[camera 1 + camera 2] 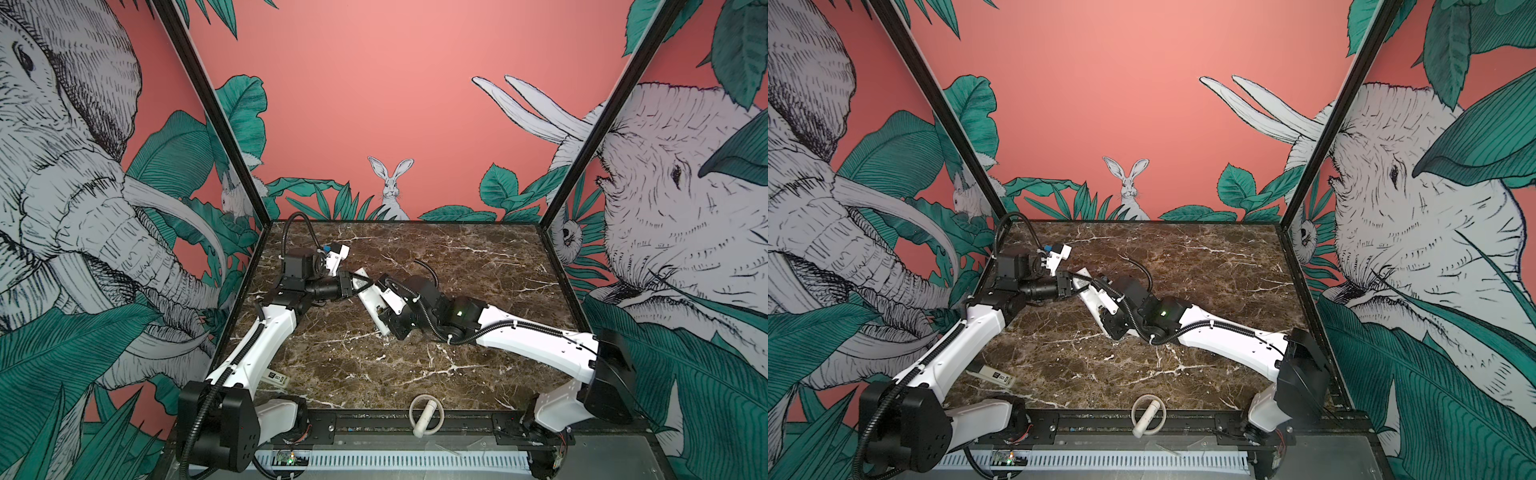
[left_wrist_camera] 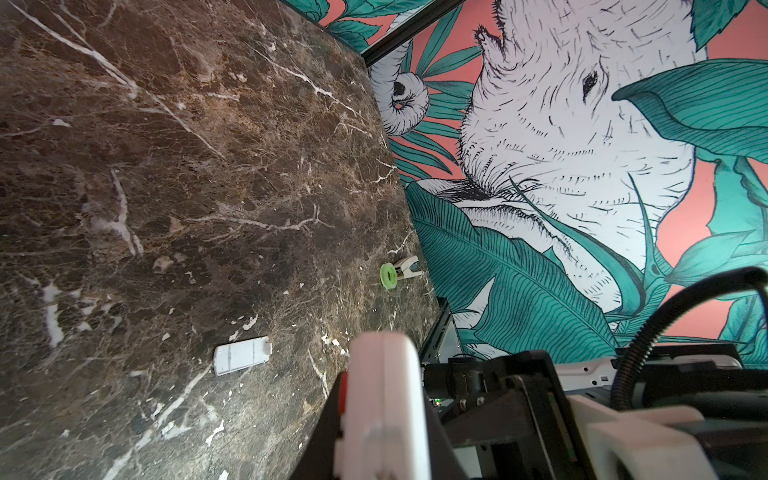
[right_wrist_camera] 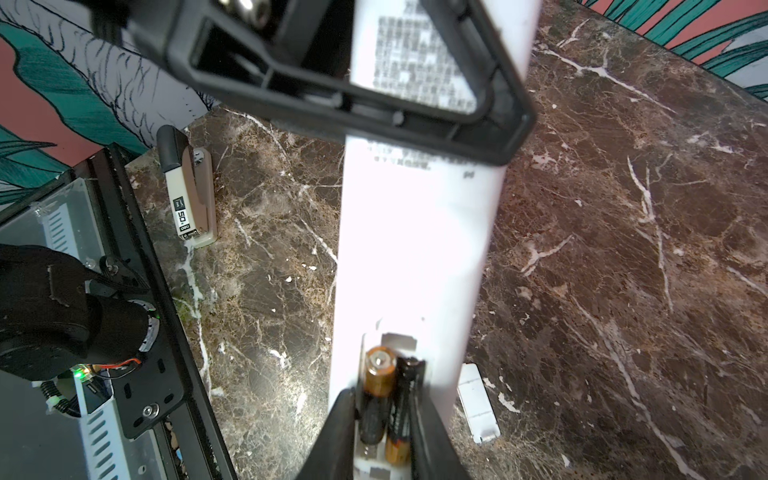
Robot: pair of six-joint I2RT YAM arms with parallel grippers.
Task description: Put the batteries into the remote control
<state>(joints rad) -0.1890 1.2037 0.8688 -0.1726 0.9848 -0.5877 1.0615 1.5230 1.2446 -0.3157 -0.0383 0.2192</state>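
Two batteries [image 3: 376, 374] sit side by side in the open bay at the near end of the remote control [image 3: 415, 249], both lying along its long axis. My right gripper [image 3: 381, 399] is directly over them, jaws narrowly parted and straddling the pair; I can't tell whether they pinch or just flank. The remote runs straight away from that gripper, plain back up, to the left gripper [image 1: 360, 286], which is clamped across its far end. My guess is the cover piece [image 3: 478, 403] comes next. It lies flat on the marble table [image 3: 623, 249] just beside the bay end, so the right arm is nearer. Farther out there's a stapler [image 3: 191, 195] near the front-left corner, a white cylinder with a ring [image 1: 426, 415] at the front edge, and mural walls [image 1: 390, 104] on three sides.
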